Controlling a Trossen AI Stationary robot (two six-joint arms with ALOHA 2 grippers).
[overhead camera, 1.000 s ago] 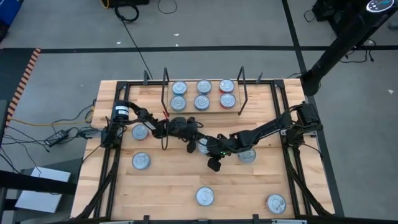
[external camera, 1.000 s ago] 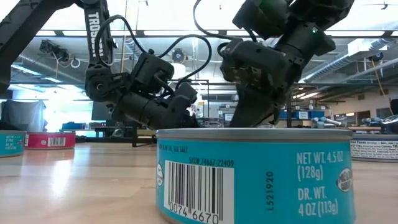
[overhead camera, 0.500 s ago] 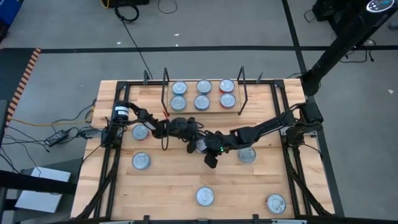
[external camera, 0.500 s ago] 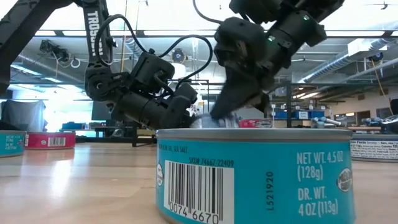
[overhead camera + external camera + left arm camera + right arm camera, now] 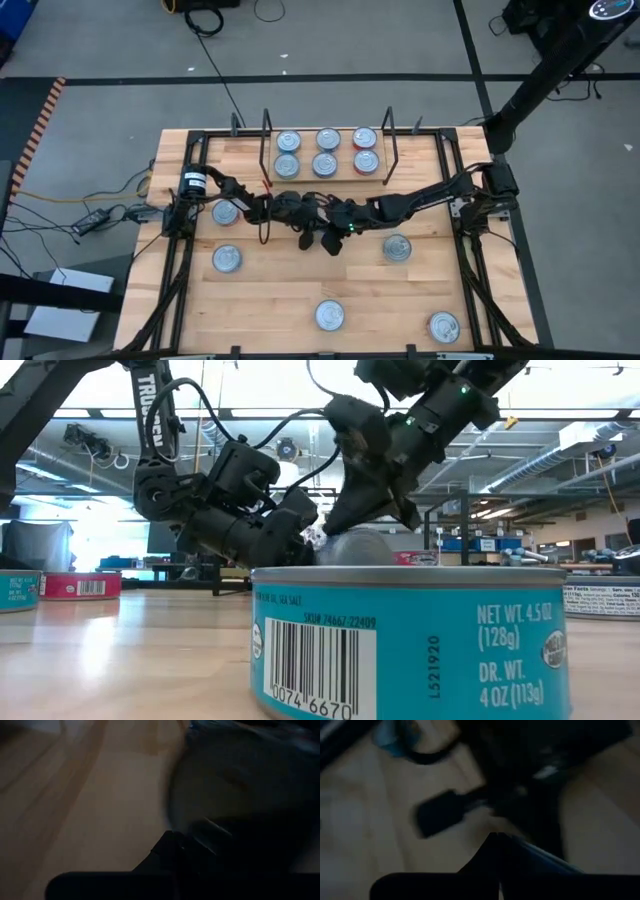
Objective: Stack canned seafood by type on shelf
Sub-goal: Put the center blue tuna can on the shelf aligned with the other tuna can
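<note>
The shelf [image 5: 306,152] stands at the table's far middle with two rows of tins on its board, blue-labelled [image 5: 288,141] and red-labelled [image 5: 365,138]. Both arms meet just in front of it. My right gripper [image 5: 350,525] is shut over a blue-labelled tin [image 5: 362,547], which shows tipped up with a flat grey face toward the near edge. My left gripper [image 5: 305,545] is shut, its tip close beside that tin on the tin's left. In the high view the arms hide most of this tin. My right gripper comes at the tin slanting down from the table's right. Its shut fingers [image 5: 495,845] sit at the tin's edge [image 5: 545,857]; the gripper hides the exact hold. The tin hangs tilted below the fingers; whether its low edge rests on the table is hidden. My left gripper lies close against the tin's side [image 5: 235,775], slanting slightly down from the table's left; I cannot tell whether it touches it.
Loose tins lie on the table at the left [image 5: 225,212] [image 5: 227,258], at the right [image 5: 397,247] and near the front edge [image 5: 330,315] [image 5: 443,326]. One blue tin [image 5: 410,640] fills the low view's foreground. The shelf's black wire uprights [image 5: 390,150] stand at both ends.
My right gripper has risen and gone toward the table's left and far side, closing on my left gripper and rolling a little. The tin that lay flat between the grippers has come up with it and tipped onto its edge.
</note>
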